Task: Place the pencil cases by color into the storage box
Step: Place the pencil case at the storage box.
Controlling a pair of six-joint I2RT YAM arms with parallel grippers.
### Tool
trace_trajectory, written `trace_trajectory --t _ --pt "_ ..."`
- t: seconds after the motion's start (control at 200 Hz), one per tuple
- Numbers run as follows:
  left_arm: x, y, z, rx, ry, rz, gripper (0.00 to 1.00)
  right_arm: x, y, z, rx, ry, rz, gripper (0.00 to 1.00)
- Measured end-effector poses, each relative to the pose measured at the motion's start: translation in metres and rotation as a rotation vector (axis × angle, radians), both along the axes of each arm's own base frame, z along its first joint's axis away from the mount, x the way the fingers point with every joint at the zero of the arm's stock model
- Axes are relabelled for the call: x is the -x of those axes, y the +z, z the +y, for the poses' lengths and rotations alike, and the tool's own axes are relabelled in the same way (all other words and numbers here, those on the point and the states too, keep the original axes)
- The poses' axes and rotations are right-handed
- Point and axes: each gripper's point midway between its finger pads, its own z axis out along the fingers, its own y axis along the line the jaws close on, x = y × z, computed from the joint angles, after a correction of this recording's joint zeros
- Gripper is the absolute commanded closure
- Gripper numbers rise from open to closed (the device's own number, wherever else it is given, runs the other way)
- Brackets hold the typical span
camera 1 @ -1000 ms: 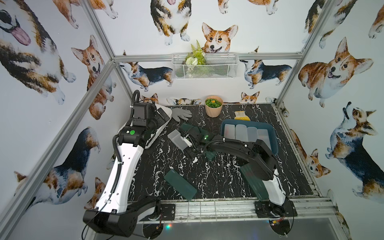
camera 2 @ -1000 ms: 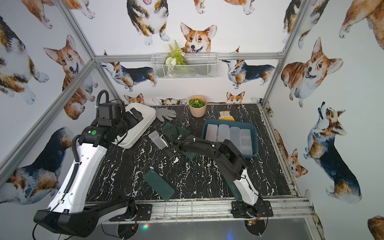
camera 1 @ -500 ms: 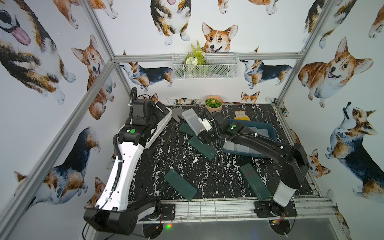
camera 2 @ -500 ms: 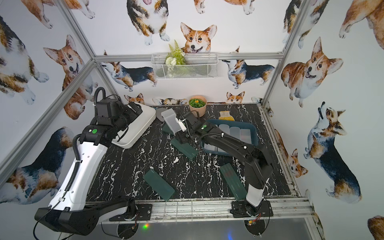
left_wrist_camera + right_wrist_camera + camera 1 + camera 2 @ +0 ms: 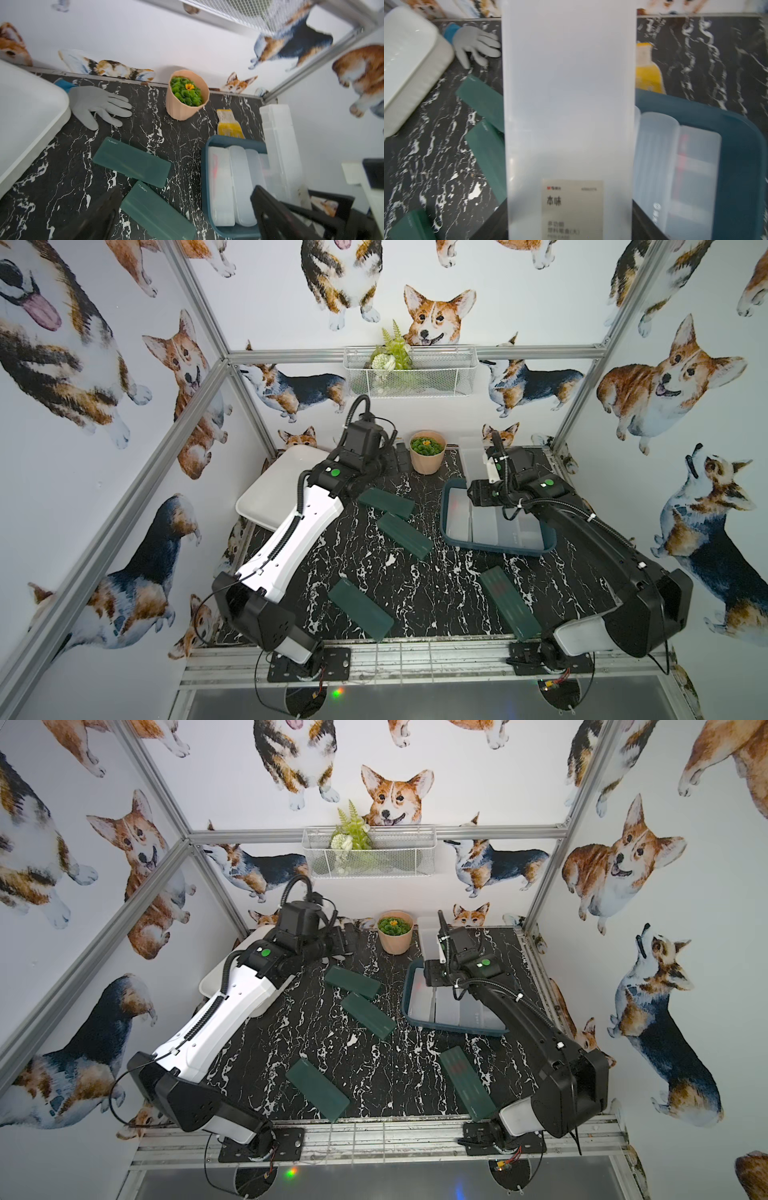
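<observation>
One frosted clear pencil case (image 5: 569, 93) is clamped at its labelled end in the right gripper (image 5: 569, 226), the jaws pressing on its two long sides. It stands steeply raised over the far end of the teal tub (image 5: 498, 547). Inside that tub at least three more frosted cases (image 5: 242, 187) lie flat, side by side; the held case hides whether there is a fourth.

Four dark green cases lie on the black marble table (image 5: 415, 585), none in a tub. The far green case (image 5: 386, 502) and the middle green case (image 5: 405, 530) sit corner to corner near the centre. The front-left green case (image 5: 360, 609) and the front-right green case (image 5: 510, 602) lie near the front edge, well apart.

The white tub (image 5: 270, 489) sits at the table's left, well apart from the teal one. The left gripper (image 5: 182, 209) hangs with its jaws spread wide, holding nothing, near the single tan plant pot (image 5: 187, 95).

One grey glove (image 5: 97, 106) lies beside the white tub. One yellow flat item (image 5: 228, 124) lies just beyond the teal tub. One wire basket (image 5: 409, 371) hangs on the back wall.
</observation>
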Motion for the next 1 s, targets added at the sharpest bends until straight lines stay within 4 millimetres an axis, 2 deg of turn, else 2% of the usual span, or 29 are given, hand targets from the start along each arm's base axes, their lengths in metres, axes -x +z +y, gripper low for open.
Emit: trace_trajectory --t 0.08,0.145,0.285,0.421,0.481,0.661,0.851,0.996 --pt "0.011 -0.013 -0.032 -0.112 -0.127 -0.006 0.0 0.017 -0.012 -0.021 0.006 -0.045 0.055 0.4" --pt "0.022 -0.03 -0.047 -0.191 -0.21 0.006 0.0 0.03 -0.022 -0.036 0.014 -0.081 0.092 0.39" --pt "0.038 -0.067 -0.054 -0.293 -0.311 0.056 0.0 0.056 -0.043 -0.06 0.031 -0.145 0.172 0.4" --pt "0.049 -0.093 -0.057 -0.326 -0.37 0.102 0.0 0.07 -0.059 -0.074 0.049 -0.179 0.232 0.39" --pt "0.055 -0.098 -0.055 -0.333 -0.385 0.112 0.0 0.074 -0.065 -0.079 0.057 -0.191 0.254 0.39" --pt "0.06 -0.097 -0.055 -0.31 -0.4 0.093 0.0 0.084 -0.084 -0.095 0.073 -0.233 0.319 0.38" --pt "0.063 -0.103 -0.055 -0.301 -0.41 0.102 0.0 0.09 -0.103 -0.097 0.096 -0.213 0.388 0.38" --pt "0.065 -0.103 -0.053 -0.3 -0.41 0.099 0.0 0.085 -0.111 -0.099 0.115 -0.198 0.406 0.38"
